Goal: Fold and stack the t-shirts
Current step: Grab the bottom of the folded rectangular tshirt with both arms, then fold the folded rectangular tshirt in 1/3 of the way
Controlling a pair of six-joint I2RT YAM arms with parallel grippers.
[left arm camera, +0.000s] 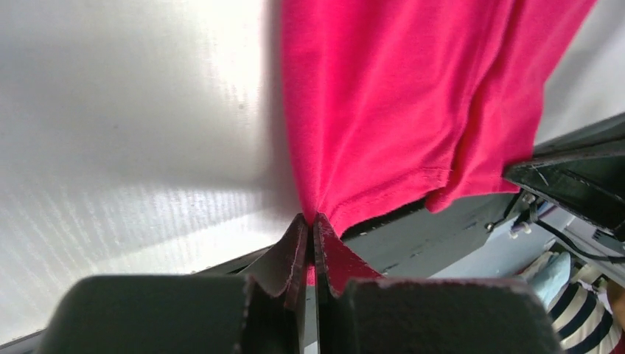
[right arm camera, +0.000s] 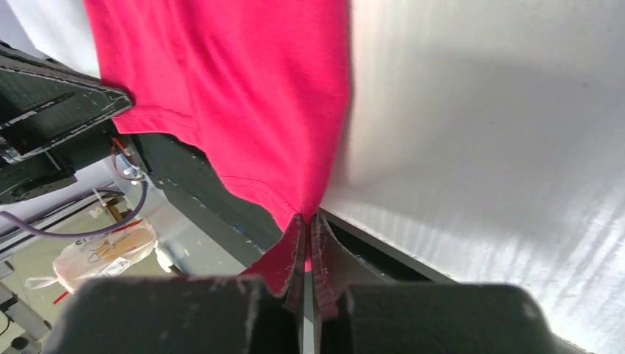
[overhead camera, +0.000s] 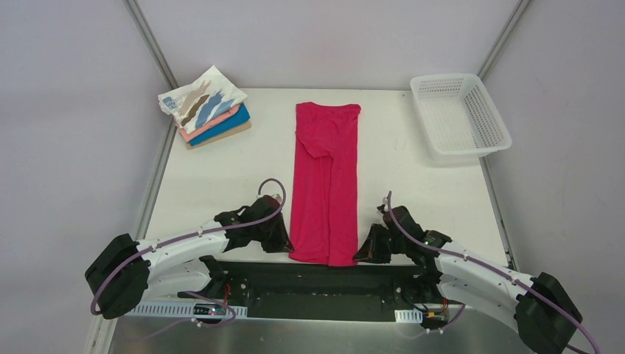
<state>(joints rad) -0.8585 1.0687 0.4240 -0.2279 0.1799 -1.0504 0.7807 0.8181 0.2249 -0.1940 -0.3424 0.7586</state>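
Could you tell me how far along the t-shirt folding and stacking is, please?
Done: four folded t-shirts sit stacked at the far left. In hand: the crimson t-shirt lies folded into a long strip, with the left gripper and right gripper shut on its near hem corners. Left: folding it shorter and adding it to the stack.

White surface (overhead camera: 221, 184), matt, evenly lit; a soft glare lies across it in the wrist views. Plain pale grey panels enclose it: rear wall (overhead camera: 324, 37) at 12 o'clock, side wall (overhead camera: 59, 133) at 9 o'clock, opposite wall (overhead camera: 575, 110) at 3 o'clock. Slanting aluminium post (overhead camera: 151, 40) at 11 o'clock, second post (overhead camera: 505, 35) at 1 o'clock. Dark recess (overhead camera: 324, 284) at 6 o'clock, with a brushed metal strip (overhead camera: 295, 338) below it.
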